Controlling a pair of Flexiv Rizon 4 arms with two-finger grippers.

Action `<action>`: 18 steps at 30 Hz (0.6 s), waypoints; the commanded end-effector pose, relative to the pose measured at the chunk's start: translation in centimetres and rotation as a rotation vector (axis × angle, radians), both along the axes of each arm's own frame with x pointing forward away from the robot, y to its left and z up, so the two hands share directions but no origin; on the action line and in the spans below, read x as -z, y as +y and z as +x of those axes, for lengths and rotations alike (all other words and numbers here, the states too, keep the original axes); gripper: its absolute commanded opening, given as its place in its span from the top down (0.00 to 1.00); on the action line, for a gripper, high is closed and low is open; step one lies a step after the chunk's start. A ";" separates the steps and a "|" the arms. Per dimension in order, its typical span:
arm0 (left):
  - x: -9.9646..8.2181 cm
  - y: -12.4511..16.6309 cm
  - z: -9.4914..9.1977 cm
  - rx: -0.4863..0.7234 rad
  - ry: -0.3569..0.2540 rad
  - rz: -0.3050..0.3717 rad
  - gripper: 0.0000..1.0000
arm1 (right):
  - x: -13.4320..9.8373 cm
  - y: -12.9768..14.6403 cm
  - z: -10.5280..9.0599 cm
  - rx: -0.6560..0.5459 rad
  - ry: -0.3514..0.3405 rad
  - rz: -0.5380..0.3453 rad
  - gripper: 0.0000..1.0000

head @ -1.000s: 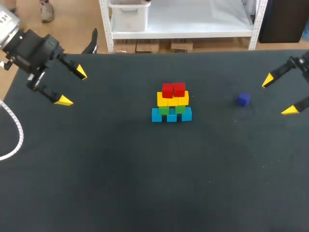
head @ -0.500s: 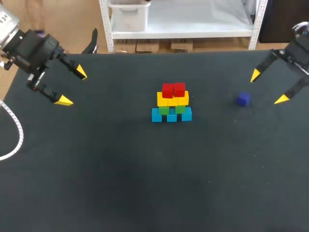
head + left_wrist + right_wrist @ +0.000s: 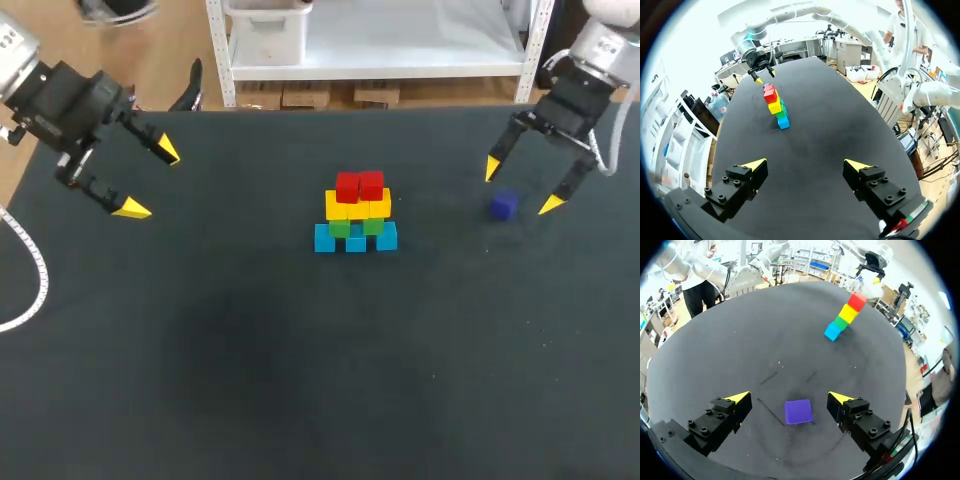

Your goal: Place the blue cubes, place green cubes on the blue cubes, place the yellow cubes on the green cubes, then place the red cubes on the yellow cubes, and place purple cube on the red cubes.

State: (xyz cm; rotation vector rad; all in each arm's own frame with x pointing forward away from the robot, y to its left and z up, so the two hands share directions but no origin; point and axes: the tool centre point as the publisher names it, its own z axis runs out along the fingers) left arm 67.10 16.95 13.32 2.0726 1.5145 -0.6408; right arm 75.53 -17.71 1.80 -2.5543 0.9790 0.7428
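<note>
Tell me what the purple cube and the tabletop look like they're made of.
Purple cube: probably painted wood or hard plastic, matte finish. Its faces are flat and evenly coloured, the edges crisp, with no glare.
Tabletop: seems to be a dark matte cloth or mat. It shows no reflections, and faint scuff lines mark it near the cube.

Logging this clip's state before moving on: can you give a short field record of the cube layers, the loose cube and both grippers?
layers: blue cubes at the base, then green cubes, yellow cubes, red cubes on top
purple cube: alone on the table, right of the blue cubes
right gripper: open, over the purple cube, one finger on either side, not touching it
left gripper: open, holding nothing, far left of the cubes
step left: purple cube onto red cubes
</note>
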 end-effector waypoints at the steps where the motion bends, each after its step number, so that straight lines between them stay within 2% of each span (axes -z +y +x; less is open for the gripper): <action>1: 0.1 0.1 0.0 0.002 -0.003 -0.002 0.00 | 0.5 0.1 0.8 -0.043 0.041 -0.050 0.00; 15: 0.1 0.1 0.0 0.002 -0.003 -0.002 0.00 | 1.5 -0.3 1.0 -0.045 0.046 -0.108 0.00; 16: 0.1 0.1 0.0 0.002 -0.003 -0.002 0.00 | 1.5 -0.3 0.9 -0.044 0.045 -0.110 0.07; 17: 0.1 0.1 0.0 0.002 -0.003 -0.002 0.00 | 1.6 -0.3 0.9 -0.044 0.045 -0.111 0.38; 18: 0.1 0.1 0.0 0.002 -0.003 -0.002 0.00 | 1.7 -0.3 0.9 -0.042 0.045 -0.113 0.46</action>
